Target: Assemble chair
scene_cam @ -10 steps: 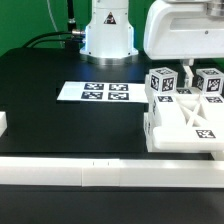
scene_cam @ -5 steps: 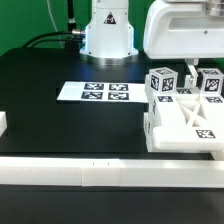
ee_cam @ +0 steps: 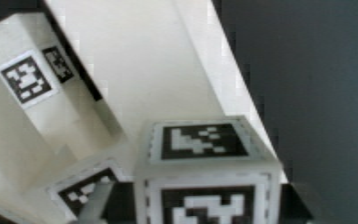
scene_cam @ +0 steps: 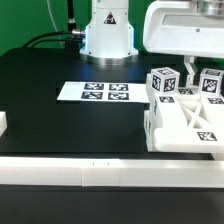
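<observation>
The chair (scene_cam: 185, 120) stands at the exterior view's right: a chunky white slab base with two upright square posts that carry black-and-white tags. My gripper (scene_cam: 205, 72) comes down from above onto the right post (scene_cam: 210, 82), with one dark finger (scene_cam: 188, 70) beside it. In the wrist view that post (ee_cam: 202, 145) fills the space between my jaws, and a dark finger (ee_cam: 309, 205) rests against its side. The gripper (ee_cam: 211, 215) is shut on it. The other post (ee_cam: 34, 80) stands apart beyond it.
The marker board (scene_cam: 95, 92) lies flat on the black table at centre. A long white border rail (scene_cam: 100, 172) runs along the front edge and a white block (scene_cam: 3, 122) sits at the exterior view's left. The robot base (scene_cam: 108, 35) stands behind.
The fingers have closed in on the right post. The gripper body has shifted very slightly; the right post has turned with it, and the base has shifted slightly.
</observation>
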Tool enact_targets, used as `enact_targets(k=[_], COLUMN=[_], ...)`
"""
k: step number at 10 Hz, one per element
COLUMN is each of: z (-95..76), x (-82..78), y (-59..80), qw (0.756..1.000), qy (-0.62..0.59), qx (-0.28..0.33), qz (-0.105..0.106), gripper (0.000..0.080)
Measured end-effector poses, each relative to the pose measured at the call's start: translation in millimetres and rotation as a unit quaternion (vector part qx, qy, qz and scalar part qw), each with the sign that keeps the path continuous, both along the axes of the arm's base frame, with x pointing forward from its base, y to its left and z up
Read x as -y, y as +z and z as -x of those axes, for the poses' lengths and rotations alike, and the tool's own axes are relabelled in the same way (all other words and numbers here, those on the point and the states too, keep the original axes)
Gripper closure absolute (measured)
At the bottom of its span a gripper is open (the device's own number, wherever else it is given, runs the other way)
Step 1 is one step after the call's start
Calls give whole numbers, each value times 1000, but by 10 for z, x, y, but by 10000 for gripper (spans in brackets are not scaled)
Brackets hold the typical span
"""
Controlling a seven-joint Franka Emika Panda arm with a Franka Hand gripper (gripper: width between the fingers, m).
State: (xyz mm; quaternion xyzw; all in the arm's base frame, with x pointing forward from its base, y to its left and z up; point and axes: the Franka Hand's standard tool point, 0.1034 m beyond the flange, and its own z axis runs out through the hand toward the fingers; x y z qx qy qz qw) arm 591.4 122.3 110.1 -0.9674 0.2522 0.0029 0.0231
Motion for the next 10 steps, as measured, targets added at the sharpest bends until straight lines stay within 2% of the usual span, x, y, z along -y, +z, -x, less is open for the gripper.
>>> enact_targets(k=[3, 5, 7, 10], z=[-4, -10, 6, 17], x=[12, 20, 25, 31], y=[2, 2, 2, 2], qw=[996, 985, 964, 917], qy=[-88, -171, -265, -398], qx=[-4, -5, -2, -11], qz=[0, -2, -10, -15], gripper=[515, 515, 515, 515])
